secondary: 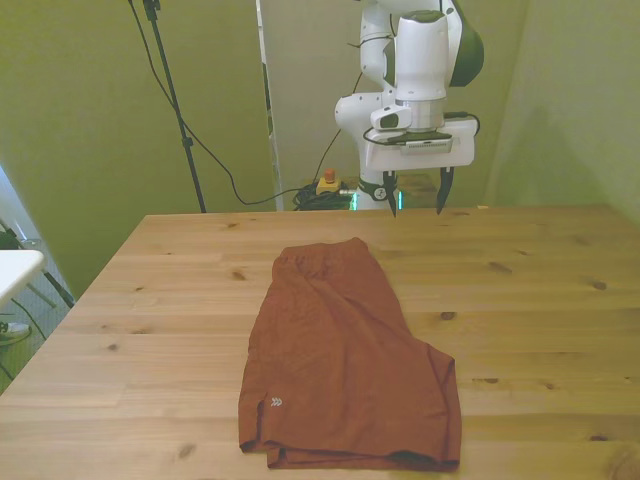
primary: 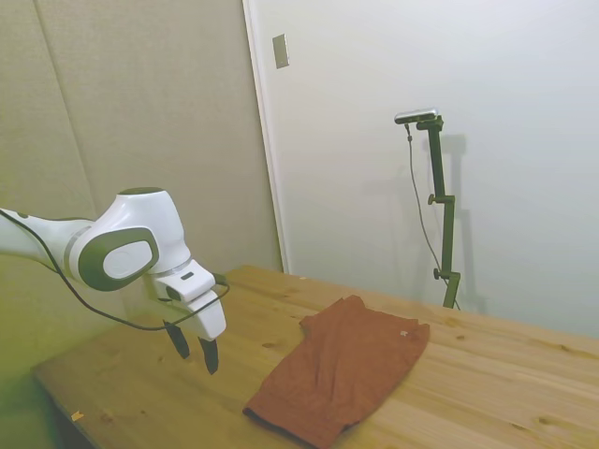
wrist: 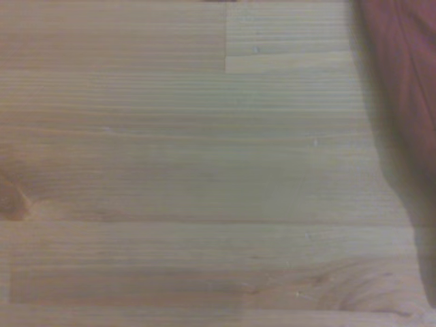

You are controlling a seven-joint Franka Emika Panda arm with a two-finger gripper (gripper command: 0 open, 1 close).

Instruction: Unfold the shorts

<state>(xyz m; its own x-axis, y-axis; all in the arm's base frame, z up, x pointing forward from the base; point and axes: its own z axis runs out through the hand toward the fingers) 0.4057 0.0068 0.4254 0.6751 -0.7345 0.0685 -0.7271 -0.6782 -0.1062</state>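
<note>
The rust-red shorts point(secondary: 340, 360) lie folded flat on the wooden table point(secondary: 540, 300), waistband toward the far edge and hems near the front edge. A small pale tag shows near a hem corner. In the side view the shorts point(primary: 342, 369) spread across the table's middle. My gripper point(secondary: 416, 195) hangs open above the far part of the table, past the waistband and a little to the front view's right, holding nothing. The gripper point(primary: 193, 351) is clear of the fabric in the side view. One edge of the shorts point(wrist: 405, 88) shows in the wrist view.
Bare wood surrounds the shorts on both sides. A small orange scrap point(primary: 77, 415) lies near the table's corner in the side view. A white object point(secondary: 15, 268) sits off the table at the front view's left.
</note>
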